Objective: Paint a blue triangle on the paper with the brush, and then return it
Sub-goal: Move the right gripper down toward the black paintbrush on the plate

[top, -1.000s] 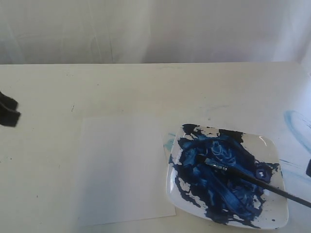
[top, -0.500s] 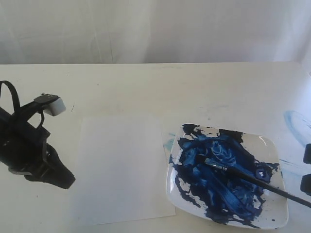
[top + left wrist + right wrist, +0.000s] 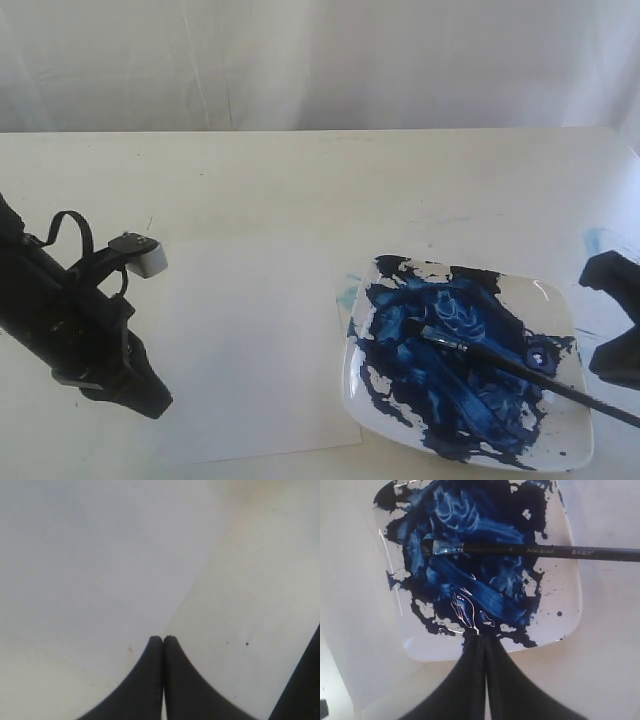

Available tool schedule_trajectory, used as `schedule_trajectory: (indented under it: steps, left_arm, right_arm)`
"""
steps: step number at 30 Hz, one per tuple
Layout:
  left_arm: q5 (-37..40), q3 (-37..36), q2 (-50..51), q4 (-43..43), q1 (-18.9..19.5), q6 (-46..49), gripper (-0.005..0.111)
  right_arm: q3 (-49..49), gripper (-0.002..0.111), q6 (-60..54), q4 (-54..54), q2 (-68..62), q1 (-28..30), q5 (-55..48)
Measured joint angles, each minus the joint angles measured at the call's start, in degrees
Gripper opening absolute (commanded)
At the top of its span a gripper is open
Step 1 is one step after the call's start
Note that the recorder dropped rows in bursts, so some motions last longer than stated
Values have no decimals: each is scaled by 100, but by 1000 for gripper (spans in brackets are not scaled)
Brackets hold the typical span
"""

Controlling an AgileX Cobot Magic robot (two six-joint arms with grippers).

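Lab-style test bench: bare cream table (image 3: 300, 180), white curtain backdrop (image 3: 320, 60).

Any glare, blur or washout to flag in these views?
Exterior view: washed out, the off-white rectangular paper sheet barely separates from the cream table; right end effector soft-edged. Left wrist view: flat, low contrast. Right wrist view: sharp, white glints on the square white plate's wet blue paint.

Cream table (image 3: 300, 180), pale-blue smear (image 3: 600, 240); white curtain (image 3: 320, 60) behind.
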State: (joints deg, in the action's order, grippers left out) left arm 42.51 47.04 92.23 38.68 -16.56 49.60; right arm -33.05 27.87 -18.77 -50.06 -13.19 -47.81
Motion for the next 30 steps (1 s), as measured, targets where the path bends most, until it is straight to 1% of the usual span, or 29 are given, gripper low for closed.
schedule_trajectory:
  steps: [5,8,12,14,20,26,30]
  left_arm:
    - [-11,0,184,-47,0,16,0]
    - [-11,0,188,-58,0,16,0]
    - [25,0,188,-58,0,16,0]
    - [39,0,188,-58,0,16,0]
    - [65,0,188,-58,0,16,0]
    - [199,0,188,-58,0,27,0]
    - [207,0,188,-69,0,27,0]
  right_arm:
    - [0,0,838,45,-309,0,359]
    - [0,0,1423,264,-400,0,534]
    - [0,0,2210,859,-439,0,365]
    - [0,0,2384,1014,-439,0,163]
    - [421,0,2845,899,-439,0,121]
    - [926,7,3212,841,-439,0,820]
    - [1093,7,3238,898,-439,0,1534]
